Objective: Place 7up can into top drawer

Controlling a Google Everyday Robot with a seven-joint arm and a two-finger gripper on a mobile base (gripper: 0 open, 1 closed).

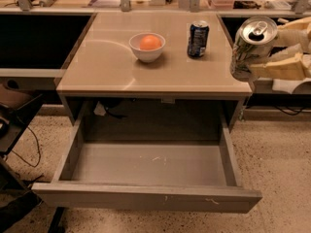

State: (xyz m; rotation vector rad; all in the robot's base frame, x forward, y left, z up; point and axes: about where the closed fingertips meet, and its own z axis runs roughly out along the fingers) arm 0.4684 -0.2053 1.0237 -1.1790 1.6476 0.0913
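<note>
Cream-coloured, your gripper (268,52) sits at the right edge of the view, its jaws clamped on the 7up can (250,45). You hold that can tilted in the air, just off the right edge of the tabletop (107,67). Your top drawer (146,195) stands open below. On the tabletop a white bowl (146,56) holds an orange (150,42), with a dark blue can (198,33) near it.
</note>
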